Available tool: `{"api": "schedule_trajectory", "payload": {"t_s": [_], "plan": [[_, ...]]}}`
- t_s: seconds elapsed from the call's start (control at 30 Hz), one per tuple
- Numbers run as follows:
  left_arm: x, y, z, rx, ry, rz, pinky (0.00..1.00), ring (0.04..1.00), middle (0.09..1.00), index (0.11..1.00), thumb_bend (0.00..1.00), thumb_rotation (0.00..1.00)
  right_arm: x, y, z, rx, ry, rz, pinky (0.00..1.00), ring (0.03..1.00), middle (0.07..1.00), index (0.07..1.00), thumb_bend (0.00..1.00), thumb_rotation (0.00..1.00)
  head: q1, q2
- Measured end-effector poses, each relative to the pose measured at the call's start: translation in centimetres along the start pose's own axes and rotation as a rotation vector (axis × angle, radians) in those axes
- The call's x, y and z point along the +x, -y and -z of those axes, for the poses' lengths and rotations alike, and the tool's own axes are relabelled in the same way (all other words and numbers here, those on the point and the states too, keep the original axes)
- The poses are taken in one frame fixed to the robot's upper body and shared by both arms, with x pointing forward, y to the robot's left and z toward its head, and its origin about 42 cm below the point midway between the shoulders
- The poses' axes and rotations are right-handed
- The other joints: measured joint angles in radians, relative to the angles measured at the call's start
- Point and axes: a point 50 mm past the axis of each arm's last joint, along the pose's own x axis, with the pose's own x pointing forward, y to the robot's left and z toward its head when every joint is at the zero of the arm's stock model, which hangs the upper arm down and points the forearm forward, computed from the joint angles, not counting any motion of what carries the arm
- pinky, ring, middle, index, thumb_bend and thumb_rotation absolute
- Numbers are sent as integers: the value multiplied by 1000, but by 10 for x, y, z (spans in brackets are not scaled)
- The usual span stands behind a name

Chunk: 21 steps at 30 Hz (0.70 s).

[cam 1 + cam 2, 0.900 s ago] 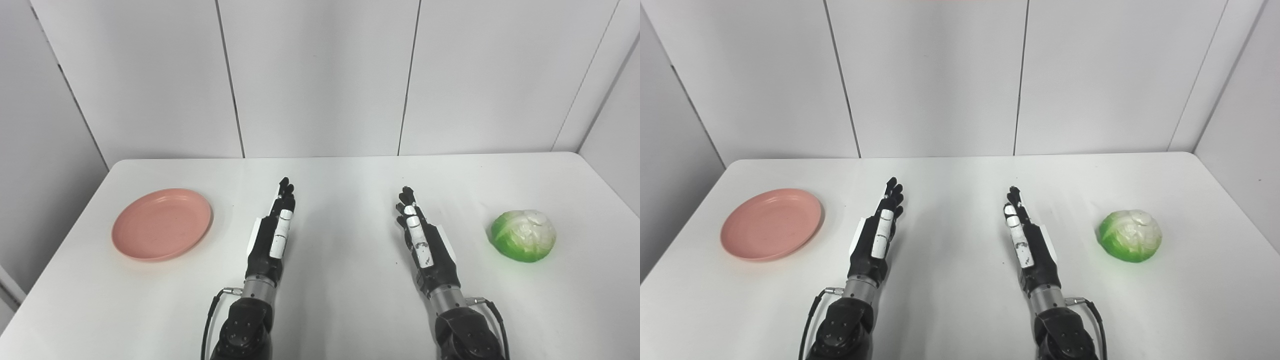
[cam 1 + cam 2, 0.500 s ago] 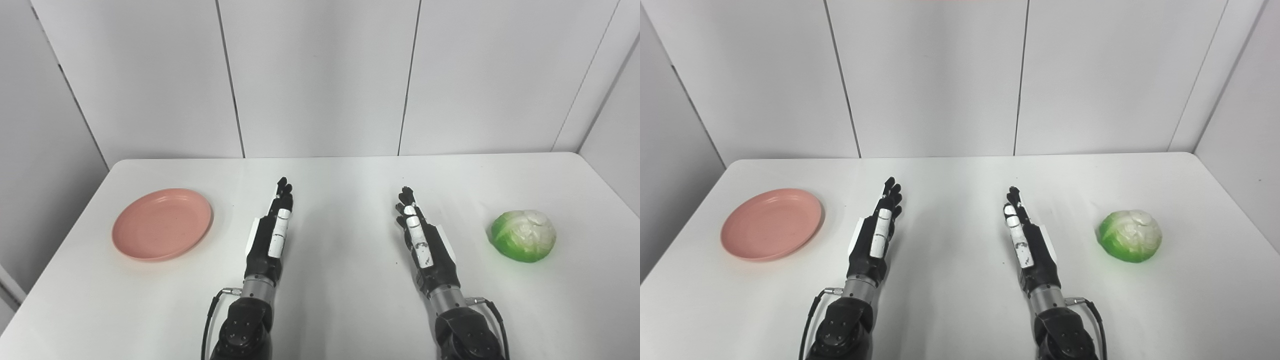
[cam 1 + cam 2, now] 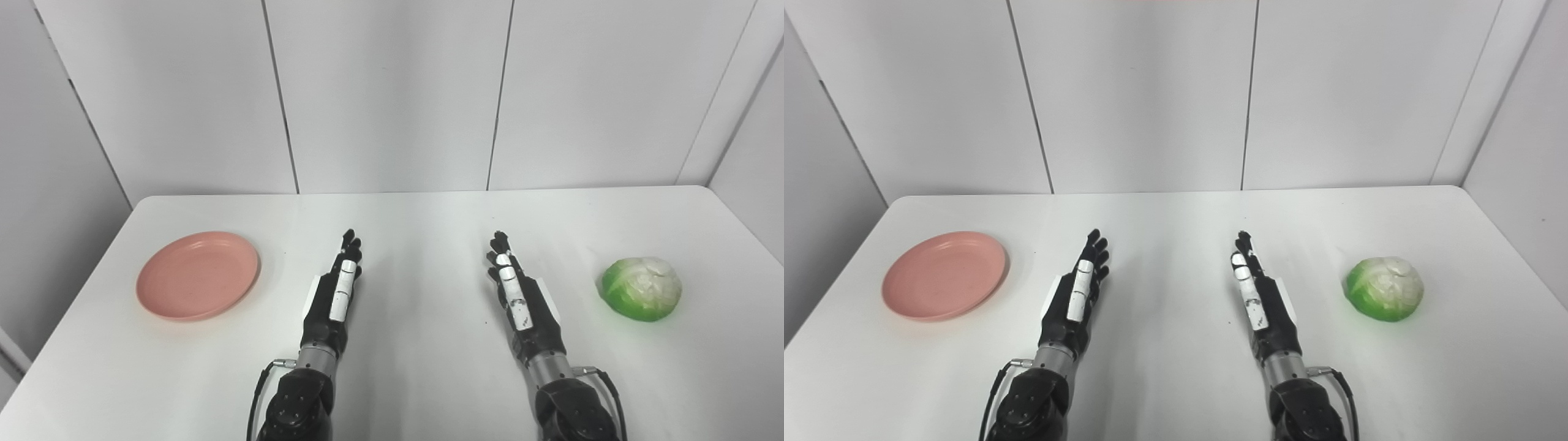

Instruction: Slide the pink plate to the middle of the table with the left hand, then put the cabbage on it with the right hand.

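plate: matt pink plastic | table: smooth white | cabbage: glossy, wrinkled

A plain white rectangular table with rounded corners fills the lower half of the view, its far edge running from 9 to 3 o'clock. Behind it, toward 12 o'clock, stands a wall of smooth pale grey panels split by thin dark vertical seams. More grey panels angle in at 10 and 2 o'clock, closing the table in on both sides. The light is even and soft, leaving faint shadows on the tabletop.
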Motion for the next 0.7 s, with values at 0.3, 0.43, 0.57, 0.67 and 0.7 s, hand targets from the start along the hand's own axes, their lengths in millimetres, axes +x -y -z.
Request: {"api": "schedule_trajectory", "payload": {"t_s": [0.3,0.43,0.57,0.67,0.7], "plan": [[32,-97,-66,29,200,-215,1000,1000,996,988,849,1000,0,22,-1,-11,23,-15,1000,1000,1000,1000,704,998,172,-74],[38,-129,-86,47,297,-336,978,954,945,939,854,1000,1,33,-1,-12,24,-17,1000,1000,1000,1000,693,1000,213,-90],[35,-156,-83,61,275,-434,913,879,867,866,851,1000,0,36,-2,3,31,-23,1000,1000,1000,1000,666,1000,233,-101],[32,-172,-87,78,278,-487,902,861,846,843,846,1000,0,40,-2,9,45,-19,1000,1000,1000,1000,678,996,241,-106],[31,-180,-88,88,277,-508,888,856,840,836,839,1000,1,41,-2,9,52,-18,1000,1000,1000,1000,679,992,250,-109]]}}
